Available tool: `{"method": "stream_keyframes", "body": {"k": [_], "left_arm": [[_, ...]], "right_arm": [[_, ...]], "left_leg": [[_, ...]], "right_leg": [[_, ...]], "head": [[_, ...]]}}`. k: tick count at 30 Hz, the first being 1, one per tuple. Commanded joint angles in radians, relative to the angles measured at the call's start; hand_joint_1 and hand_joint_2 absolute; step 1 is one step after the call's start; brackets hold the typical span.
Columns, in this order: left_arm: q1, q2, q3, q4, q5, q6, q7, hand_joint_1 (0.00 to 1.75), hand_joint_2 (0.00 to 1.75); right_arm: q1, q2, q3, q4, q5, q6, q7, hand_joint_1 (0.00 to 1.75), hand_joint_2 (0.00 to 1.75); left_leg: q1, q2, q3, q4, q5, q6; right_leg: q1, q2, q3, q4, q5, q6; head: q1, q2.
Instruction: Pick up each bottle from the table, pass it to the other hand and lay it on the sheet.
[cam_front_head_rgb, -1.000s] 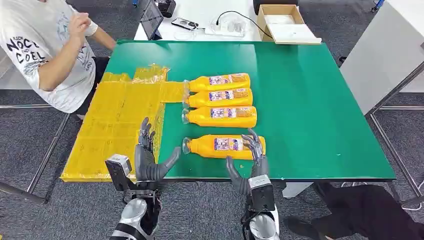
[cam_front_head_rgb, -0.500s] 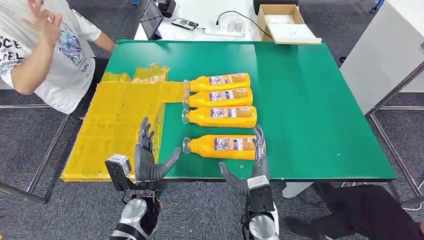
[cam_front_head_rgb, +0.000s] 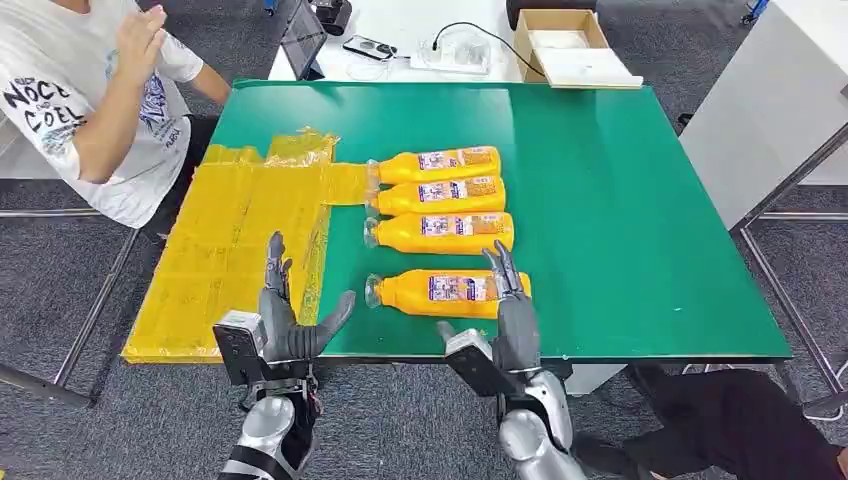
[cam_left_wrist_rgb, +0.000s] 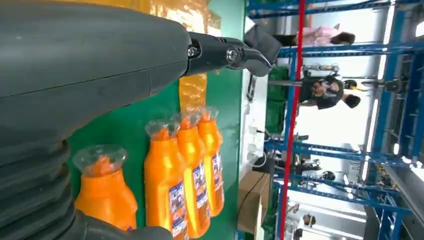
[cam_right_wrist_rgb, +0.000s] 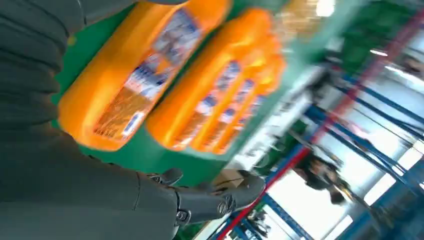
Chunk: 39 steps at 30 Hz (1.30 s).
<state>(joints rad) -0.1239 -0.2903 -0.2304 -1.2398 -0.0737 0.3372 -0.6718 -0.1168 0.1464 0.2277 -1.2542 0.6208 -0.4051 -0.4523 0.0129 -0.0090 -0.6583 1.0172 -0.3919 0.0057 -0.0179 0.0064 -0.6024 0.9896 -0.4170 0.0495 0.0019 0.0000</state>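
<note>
While four orange bottles lie on their sides on the green worktop (cam_front_head_rgb: 620, 200), both hands hold nothing, their fingers spread. Three bottles (cam_front_head_rgb: 437, 197) lie side by side, touching or nearly so, caps toward the yellow sheet (cam_front_head_rgb: 240, 240); the cap of the farthest one reaches the sheet's edge. A fourth bottle (cam_front_head_rgb: 440, 293) lies apart from them, nearer the worktop's front edge, its cap also pointing toward the sheet. The right hand (cam_front_head_rgb: 510, 315) is at that bottle's base end, fingers stretched over or against it, thumb out to the side; whether they touch it cannot be told. The left hand (cam_front_head_rgb: 285, 320) hovers at the sheet's near right corner, over the front edge, thumb pointing toward the fourth bottle's cap and well short of it. The sheet covers the worktop's left part and overhangs its side. A person (cam_front_head_rgb: 90, 90) in a white printed T-shirt sits beyond the left corner with one hand raised.
</note>
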Motion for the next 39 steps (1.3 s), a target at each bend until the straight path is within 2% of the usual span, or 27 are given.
{"method": "stream_keyframes", "body": {"k": [1, 4, 6, 8, 11, 17, 22, 24, 28, 34, 39], "left_arm": [[-0.023, -0.007, 0.043, 0.033, -0.03, 0.01, -0.004, 0.0, 1.75], [-0.023, -0.005, 0.05, 0.04, -0.034, 0.006, -0.004, 0.0, 1.75], [-0.027, -0.002, 0.055, 0.053, -0.032, -0.001, -0.003, 0.0, 1.75], [-0.032, 0.001, 0.061, 0.065, -0.025, -0.006, 0.002, 0.0, 1.75], [-0.036, 0.003, 0.064, 0.072, -0.025, -0.008, 0.002, 0.0, 1.75], [-0.035, 0.001, 0.065, 0.069, -0.023, -0.008, 0.002, 0.0, 1.75], [-0.041, 0.006, 0.072, 0.093, -0.024, -0.013, 0.003, 0.0, 1.75], [-0.047, 0.004, 0.071, 0.108, -0.021, -0.015, 0.002, 0.0, 1.75], [-0.05, 0.003, 0.07, 0.111, -0.013, -0.014, -0.014, 0.0, 1.75], [-0.048, 0.007, 0.072, 0.11, -0.006, -0.017, -0.01, 0.0, 1.75], [-0.059, 0.006, 0.077, 0.142, -0.001, -0.021, -0.003, 0.0, 1.75]], "right_arm": [[-0.33, -0.142, 0.044, 0.343, 0.114, 0.102, 0.157, 0.0, 1.75], [-0.409, -0.136, 0.079, 0.432, 0.136, 0.175, 0.197, 0.0, 1.75], [-0.464, -0.119, 0.108, 0.544, 0.106, 0.308, 0.215, 0.0, 1.75], [-0.484, -0.115, 0.141, 0.606, 0.106, 0.351, 0.208, 0.0, 1.75], [-0.491, -0.11, 0.149, 0.63, 0.106, 0.339, 0.197, 0.0, 1.75], [-0.495, -0.112, 0.158, 0.638, 0.103, 0.339, 0.194, 0.0, 1.75], [-0.539, -0.1, 0.234, 0.729, 0.096, 0.409, 0.209, 0.0, 1.75], [-0.553, -0.094, 0.236, 0.764, 0.035, 0.479, 0.169, 0.0, 1.75], [-0.54, -0.101, 0.235, 0.74, -0.039, 0.486, 0.104, 0.0, 1.75], [-0.551, -0.135, 0.272, 0.726, -0.062, 0.521, 0.121, 0.0, 1.75], [-0.6, -0.159, 0.331, 0.782, -0.053, 0.554, 0.201, 0.0, 1.75]], "left_leg": [[0.0, 0.005, 0.004, 0.0, -0.001, 0.001], [-0.001, 0.005, 0.005, 0.0, -0.001, 0.001], [-0.001, 0.004, 0.003, 0.0, 0.0, 0.001], [0.0, 0.003, 0.004, 0.0, -0.001, 0.0], [0.0, 0.003, 0.007, -0.001, -0.001, 0.0], [-0.001, 0.001, 0.002, 0.0, 0.0, 0.001], [-0.001, 0.002, 0.003, 0.0, 0.0, 0.0], [-0.001, 0.002, 0.003, 0.0, 0.0, 0.0], [0.0, 0.001, 0.007, -0.001, -0.001, 0.001], [0.0, 0.001, 0.008, 0.0, -0.002, 0.001], [0.0, -0.001, 0.007, 0.0, 0.0, 0.001]], "right_leg": [[0.0, 0.003, 0.003, -0.001, 0.001, -0.002], [0.0, 0.004, 0.004, -0.001, 0.001, -0.001], [0.0, 0.003, 0.003, -0.001, 0.001, 0.0], [0.0, 0.002, 0.003, -0.001, 0.001, 0.0], [0.001, 0.001, 0.006, -0.002, 0.0, -0.001], [0.0, 0.0, 0.002, 0.0, 0.0, 0.0], [0.0, 0.001, 0.003, 0.0, 0.0, 0.0], [0.0, 0.001, 0.003, 0.0, 0.001, -0.001], [0.001, -0.001, 0.007, -0.001, -0.001, -0.002], [0.001, -0.001, 0.008, -0.001, -0.001, -0.002], [0.0, -0.002, 0.007, -0.001, 0.0, -0.001]], "head": [[0.0, 0.0], [0.0, 0.0], [0.0, 0.0], [0.0, 0.0], [0.0, 0.0], [0.0, 0.0], [0.0, 0.0], [0.0, 0.0], [0.0, 0.0], [0.0, 0.0], [0.0, 0.0]]}}
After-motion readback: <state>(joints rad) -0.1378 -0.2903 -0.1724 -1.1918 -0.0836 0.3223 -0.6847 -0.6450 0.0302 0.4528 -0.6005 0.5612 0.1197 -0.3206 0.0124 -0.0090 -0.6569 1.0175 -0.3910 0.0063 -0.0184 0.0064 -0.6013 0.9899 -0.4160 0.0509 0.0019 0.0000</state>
